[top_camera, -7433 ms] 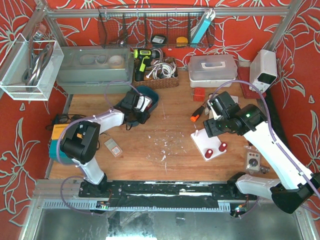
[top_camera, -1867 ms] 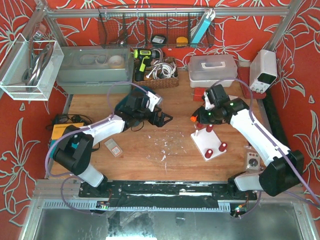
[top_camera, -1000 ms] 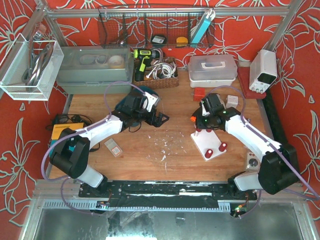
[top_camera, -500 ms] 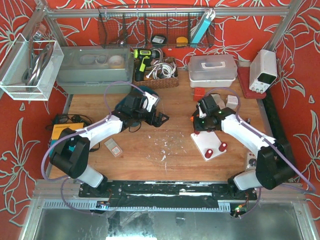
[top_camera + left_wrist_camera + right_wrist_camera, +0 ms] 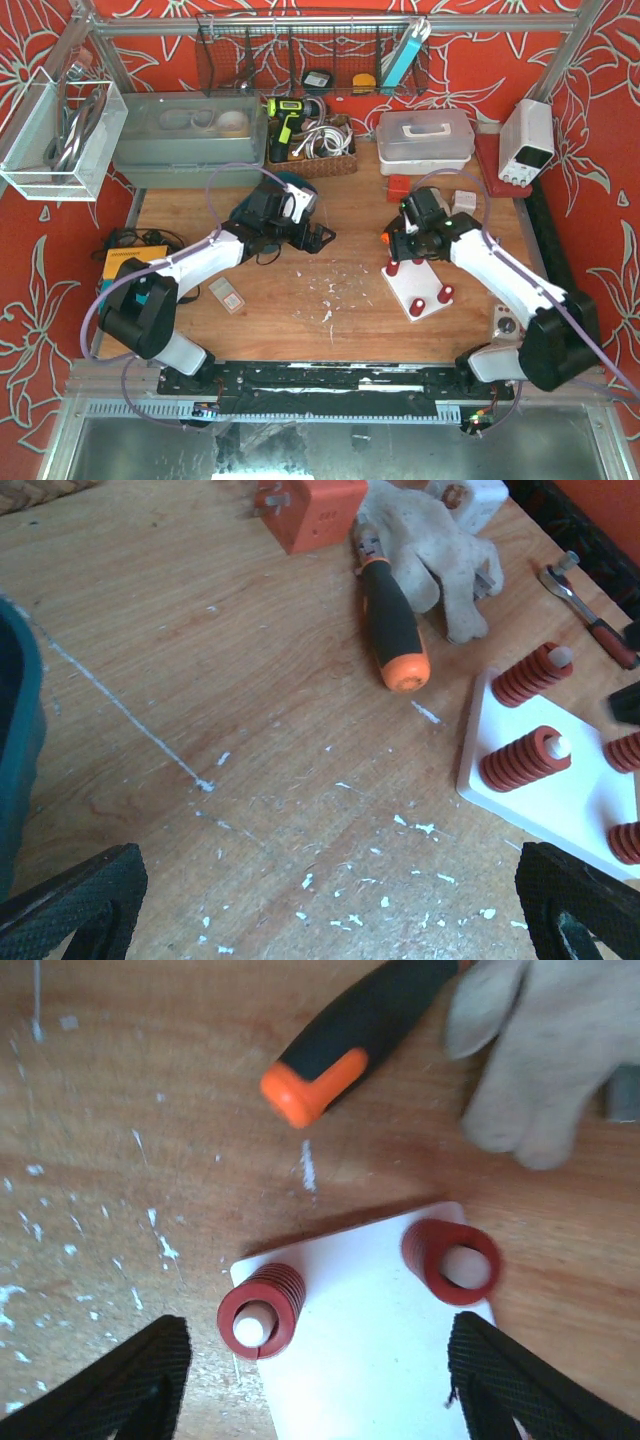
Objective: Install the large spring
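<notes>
Fig. R gripper [image 5: 322,1385], jaws apart & empty, over white base [image 5: 360,1355]; we see large spring [image 5: 420,1248] on its peg [image 5: 463,1266] just ahead. L gripper [image 5: 325,905] likewise spread, well apart.

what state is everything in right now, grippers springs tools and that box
left gripper: open, holding nothing
right gripper: open, holding nothing
glove-side spring: upright, seated over a peg
other spring: upright, also seated over a peg
white plate: lying flat
screwdriver: lying on its side
glove: limp, not worn
clear box: lid on
</notes>
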Available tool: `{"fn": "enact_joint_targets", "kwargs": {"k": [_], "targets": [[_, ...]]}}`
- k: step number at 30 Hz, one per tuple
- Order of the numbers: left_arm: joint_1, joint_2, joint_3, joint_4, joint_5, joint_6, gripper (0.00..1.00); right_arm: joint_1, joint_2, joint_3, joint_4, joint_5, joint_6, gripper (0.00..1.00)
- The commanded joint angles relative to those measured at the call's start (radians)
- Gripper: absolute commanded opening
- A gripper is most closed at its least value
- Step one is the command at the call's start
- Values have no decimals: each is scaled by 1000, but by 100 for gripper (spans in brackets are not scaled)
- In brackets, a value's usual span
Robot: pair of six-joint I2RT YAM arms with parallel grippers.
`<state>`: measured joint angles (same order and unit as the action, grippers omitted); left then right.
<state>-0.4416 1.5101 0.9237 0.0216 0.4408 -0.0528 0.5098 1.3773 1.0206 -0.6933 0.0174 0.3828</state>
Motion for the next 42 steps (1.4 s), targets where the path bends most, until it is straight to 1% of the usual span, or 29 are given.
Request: {"fn": "enact_joint_targets", "kwargs": {"k": [1,2,3,6,9,12,14,16,17,19,20,22,23,24,26,27,29,30,32,34,37,39,40,42], "targets": [[8,-62,30,-63,-74,-56,100,1,-149,69,-75,134,-43,76],[8,-73,29,-74,-92,-69,100,1,-175,76,-80,152,-49,78],[7,-88,28,-86,-105,-76,100,1,-199,82,-83,173,-54,85],[7,-147,31,-132,-121,-67,100,1,-264,89,-107,263,-64,98],[7,-240,26,-154,-194,-68,100,1,-299,98,-158,312,-68,99],[8,-358,-6,-121,-337,-117,100,2,-362,41,-99,354,-114,99],[8,-420,-36,-88,-443,-159,100,3,-416,-30,-1,416,-159,99],[7,-468,-88,-43,-516,-146,100,2,-461,-124,128,490,-261,99],[7,-486,-119,-16,-553,-128,100,2,-471,-161,205,552,-308,99],[8,-509,-184,48,-615,-88,100,0,-450,-197,310,663,-393,99],[7,-512,-222,84,-663,-70,100,-3,-424,-199,338,690,-425,99],[10,-512,-306,166,-822,-59,100,-7,-383,-193,374,712,-464,99],[17,-512,-351,207,-878,-52,100,-12,-370,-197,398,716,-474,99],[39,-542,-386,244,-884,-38,100,-16,-362,-210,429,708,-487,99],[125,-532,-425,268,-764,-18,100,-32,-354,-268,513,669,-511,99],[158,-497,-438,283,-724,-2,100,-45,-351,-291,574,648,-516,99],[192,-439,-456,321,-700,48,100,-79,-341,-338,651,595,-511,99],[214,-405,-470,361,-662,72,100,-96,-330,-359,675,552,-509,99],[248,-361,-500,441,-584,106,100,-120,-308,-394,719,528,-516,99],[271,-324,-534,530,-566,83,100,-155,-299,-434,780,505,-505,99],[286,-267,-566,621,-552,94,100,-214,-296,-507,895,411,-480,99],[287,-238,-594,689,-619,70,100,-256,-276,-544,965,374,-441,99],[288,-225,-610,752,-651,57,100,-272,-257,-552,988,368,-416,99],[287,-203,-635,826,-660,72,100,-287,-230,-570,1035,355,-411,99]]}}
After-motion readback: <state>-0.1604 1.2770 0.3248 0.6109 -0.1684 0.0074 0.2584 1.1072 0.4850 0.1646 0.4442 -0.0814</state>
